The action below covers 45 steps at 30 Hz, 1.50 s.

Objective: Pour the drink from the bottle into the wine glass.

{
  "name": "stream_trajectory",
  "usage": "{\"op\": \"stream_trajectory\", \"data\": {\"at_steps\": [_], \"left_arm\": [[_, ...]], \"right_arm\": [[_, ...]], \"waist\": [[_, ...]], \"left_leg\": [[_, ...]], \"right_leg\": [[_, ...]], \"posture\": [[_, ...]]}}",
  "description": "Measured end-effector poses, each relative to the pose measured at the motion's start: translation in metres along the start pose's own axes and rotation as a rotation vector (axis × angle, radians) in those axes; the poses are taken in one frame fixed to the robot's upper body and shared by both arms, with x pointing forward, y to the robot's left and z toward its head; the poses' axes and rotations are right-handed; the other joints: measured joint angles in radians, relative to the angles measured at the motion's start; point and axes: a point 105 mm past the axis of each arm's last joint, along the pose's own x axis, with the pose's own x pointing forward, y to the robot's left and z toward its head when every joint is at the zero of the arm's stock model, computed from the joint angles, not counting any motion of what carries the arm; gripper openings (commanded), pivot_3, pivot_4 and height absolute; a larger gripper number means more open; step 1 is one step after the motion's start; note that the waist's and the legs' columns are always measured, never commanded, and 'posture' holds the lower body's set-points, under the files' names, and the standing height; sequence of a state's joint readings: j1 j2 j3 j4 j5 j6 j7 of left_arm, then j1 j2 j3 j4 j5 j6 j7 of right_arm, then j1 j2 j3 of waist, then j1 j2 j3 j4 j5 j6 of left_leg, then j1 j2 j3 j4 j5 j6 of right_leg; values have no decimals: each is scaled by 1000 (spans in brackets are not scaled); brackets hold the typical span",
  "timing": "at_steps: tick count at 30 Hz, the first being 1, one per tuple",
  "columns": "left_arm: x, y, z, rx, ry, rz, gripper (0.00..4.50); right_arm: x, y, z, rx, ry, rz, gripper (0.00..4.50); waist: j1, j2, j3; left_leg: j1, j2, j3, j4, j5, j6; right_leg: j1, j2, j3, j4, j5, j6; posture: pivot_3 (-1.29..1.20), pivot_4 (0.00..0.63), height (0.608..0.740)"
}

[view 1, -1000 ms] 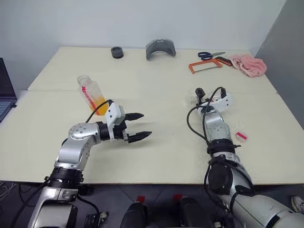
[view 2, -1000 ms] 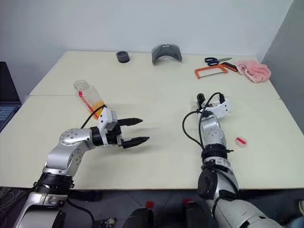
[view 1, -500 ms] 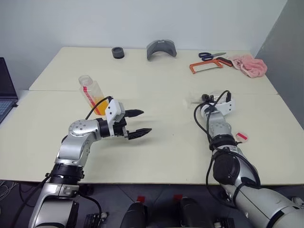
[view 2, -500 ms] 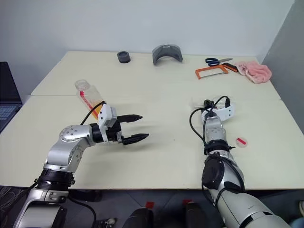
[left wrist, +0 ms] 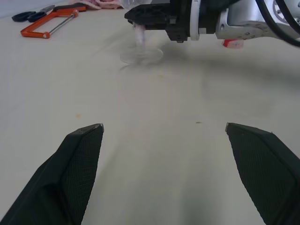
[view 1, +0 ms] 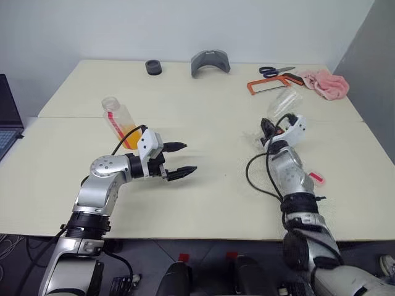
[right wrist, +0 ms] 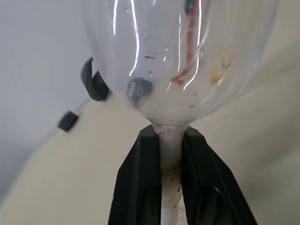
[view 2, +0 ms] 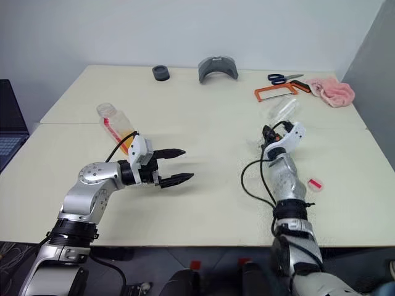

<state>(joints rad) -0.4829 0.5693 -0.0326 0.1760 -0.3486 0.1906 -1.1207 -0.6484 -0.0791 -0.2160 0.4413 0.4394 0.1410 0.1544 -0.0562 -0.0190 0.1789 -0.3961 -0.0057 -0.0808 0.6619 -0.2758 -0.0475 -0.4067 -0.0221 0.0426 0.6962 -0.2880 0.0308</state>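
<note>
wine glass (right wrist: 180,61) is clamped by the stem in the right gripper (right wrist: 171,185), both fingers pressed tight on it w/ the bowl right above them; looks tilted and maybe just off the table (view 1: 203,185), hard to tell. Bottle (view 1: 120,123), drink (view 1: 129,138) in its lower part, stands on the left side behind the left gripper (view 1: 179,160), whose jaws are spread wide w/ nothing between. Orange hacksaw (view 1: 266,84), scissors (view 1: 271,71), pink cloth (view 1: 323,84) at far right.
</note>
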Motion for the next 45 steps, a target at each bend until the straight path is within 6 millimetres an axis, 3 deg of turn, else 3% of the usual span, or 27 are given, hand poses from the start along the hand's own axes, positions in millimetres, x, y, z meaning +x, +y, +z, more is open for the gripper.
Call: {"op": "stream_trajectory", "data": {"at_steps": [4,13,21,29,32,36,45], "left_arm": [[0,0,-2,2,3,3,4500],[-2,-2,-10,-5,19,9,4500],[-11,3,-18,-37,28,95,4500],[-43,3,-23,-61,60,248,4500],[-55,4,-25,-65,73,307,4500],[-73,7,-24,-81,74,382,4500],[-79,8,-18,-81,52,417,4500]], "right_arm": [[-22,15,-16,-263,7,117,257],[-52,25,-28,-472,8,213,257],[-39,41,-33,-461,18,280,257],[-9,121,-49,-440,33,541,257],[-7,136,-59,-460,46,604,257],[-9,140,-79,-490,90,651,257],[-9,143,-82,-519,75,690,257]], "waist": [[-1,0,0],[0,-1,-1],[-6,-1,-1],[-27,0,0],[-22,0,0],[-16,0,0],[-16,0,0]], "left_leg": [[1,0,0,0,0,0],[3,0,-1,0,0,0],[4,1,-1,-1,0,0],[4,4,-3,-2,0,0],[3,3,-2,-1,0,0],[3,1,-3,-1,0,0],[3,2,-2,-1,0,0]], "right_leg": [[0,1,0,0,0,0],[2,1,1,0,0,0],[1,3,2,0,0,0],[0,2,1,1,0,-1],[0,0,1,1,0,0],[0,-2,1,0,0,0],[0,-1,1,1,0,0]], "posture": [[0,150,740],[0,150,740],[0,150,740],[0,150,740],[0,150,740],[0,150,740],[0,150,740]]}}
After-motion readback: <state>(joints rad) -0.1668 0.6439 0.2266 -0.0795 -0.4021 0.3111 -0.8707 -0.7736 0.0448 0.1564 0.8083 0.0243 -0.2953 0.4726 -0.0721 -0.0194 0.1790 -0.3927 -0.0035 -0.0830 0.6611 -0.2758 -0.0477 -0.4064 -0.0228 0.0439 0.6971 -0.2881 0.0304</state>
